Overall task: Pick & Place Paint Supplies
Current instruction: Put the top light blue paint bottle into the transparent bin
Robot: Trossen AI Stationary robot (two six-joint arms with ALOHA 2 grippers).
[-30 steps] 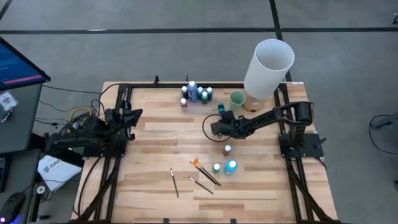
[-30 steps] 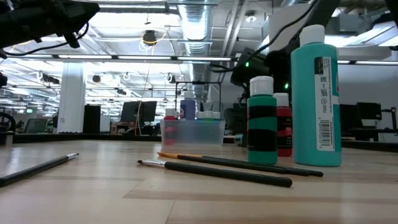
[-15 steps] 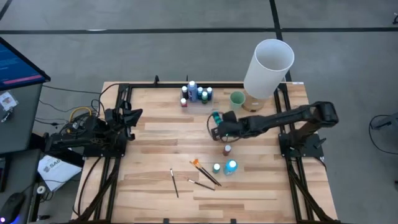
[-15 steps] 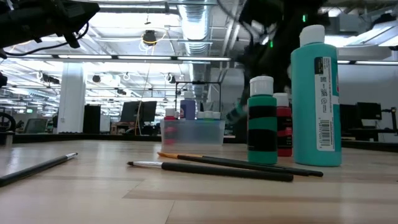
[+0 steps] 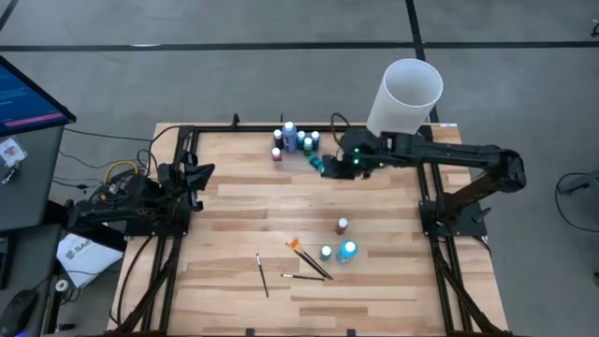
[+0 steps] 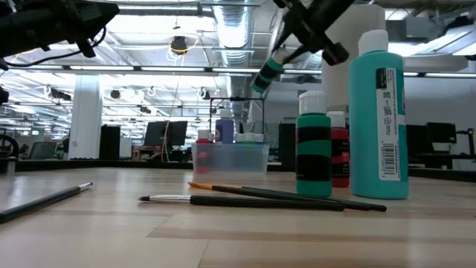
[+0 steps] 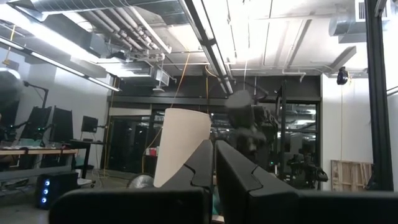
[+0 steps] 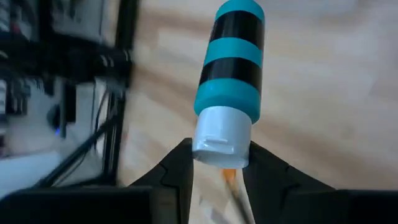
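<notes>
Right pincer [image 8: 216, 163] is clamped on the white cap of a teal-and-black striped paint bottle [image 8: 229, 62], held tilted in the air above the surface [image 5: 234, 220], near the bottles [image 5: 296, 139] at its far edge. Left pincer [image 7: 215, 163], fingers together, waits at the left side.

The held bottle [image 8: 229, 68] is showing teal and black bands under a white cap [image 8: 221, 138]. A tall teal bottle [image 6: 378, 119] is wearing white too.
</notes>
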